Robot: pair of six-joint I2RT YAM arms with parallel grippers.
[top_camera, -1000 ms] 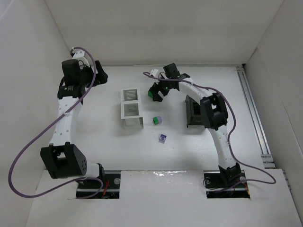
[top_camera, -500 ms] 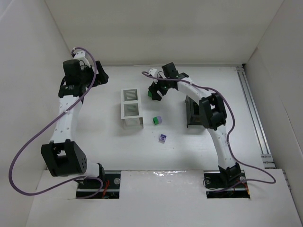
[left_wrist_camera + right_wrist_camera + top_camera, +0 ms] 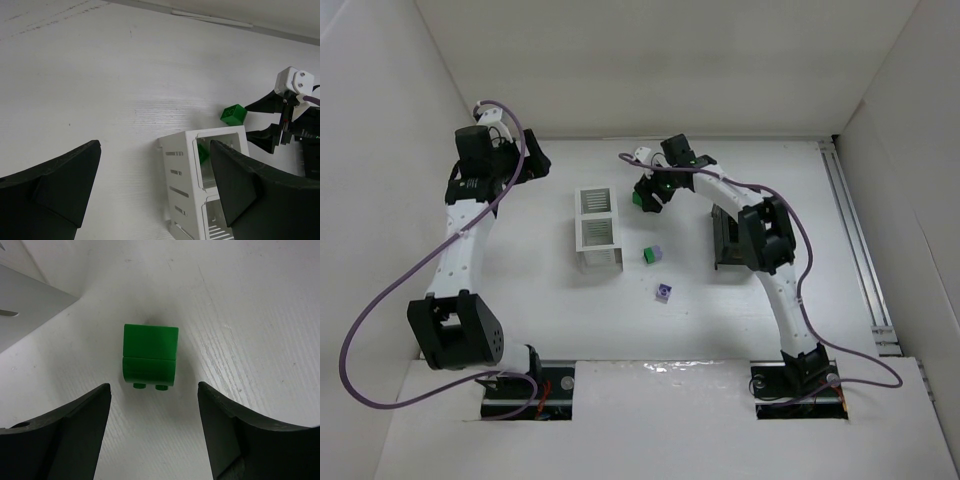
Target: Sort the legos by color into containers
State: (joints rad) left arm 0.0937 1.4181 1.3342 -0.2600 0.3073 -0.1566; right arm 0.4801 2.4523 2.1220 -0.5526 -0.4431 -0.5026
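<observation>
The right gripper (image 3: 152,396) was open. Its two black fingers (image 3: 75,430) stood wide apart and were not touching anything. A green lego (image 3: 150,357) lay on the white table (image 3: 250,315) just in front of this gripper, in line with the gap between the fingers. There was a little space on each side of it. It looked like two green bricks stuck together, with small round bumps facing the gripper. A corner of the white box (image 3: 25,305) was near the gripper's left finger, a bit further out than the lego.

The left gripper (image 3: 155,145) was open too, with nothing between its fingers. The white box sat on the table in front of it, closer to its right finger. Another green brick (image 3: 202,152) lay inside the part of the box furthest from this gripper. The green lego on the table was just past the box.

From above, the black box (image 3: 727,240) sat close beside the right arm, behind the right gripper. A small green brick (image 3: 647,257) and a lavender brick (image 3: 657,252) touched each other on the table between the two boxes, nearer the arm bases than the right gripper. A purple brick (image 3: 664,292) lay alone, nearer the bases again
</observation>
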